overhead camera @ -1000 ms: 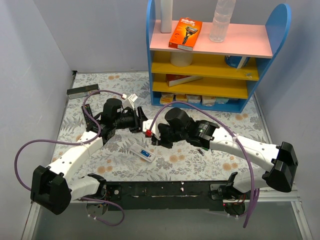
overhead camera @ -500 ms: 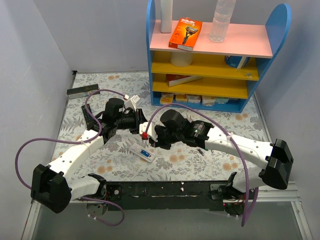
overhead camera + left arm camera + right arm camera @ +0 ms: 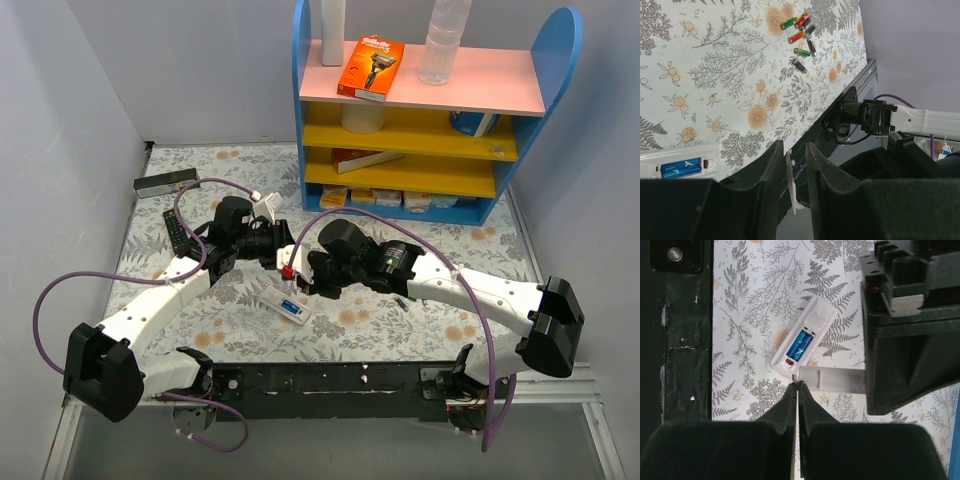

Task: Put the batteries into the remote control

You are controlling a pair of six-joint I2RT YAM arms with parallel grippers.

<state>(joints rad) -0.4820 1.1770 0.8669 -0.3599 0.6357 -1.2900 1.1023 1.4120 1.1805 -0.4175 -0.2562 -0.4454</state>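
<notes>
Above the table (image 3: 350, 325), right pincer (image 3: 797, 387) is near left pincer (image 3: 792, 150), both clamped on the cover (image 3: 832, 380).

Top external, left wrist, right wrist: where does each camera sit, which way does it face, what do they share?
Top external: above and behind the bases, looking down the table toward the shelf; both arms show whole.
Left wrist: on the left arm, looking past the left gripper over the batteries to the near rail.
Right wrist: looking straight down past the right gripper at the remote control; the left gripper shows at right.
Shared: both wrist views show the blue cell and the back cover.
</notes>
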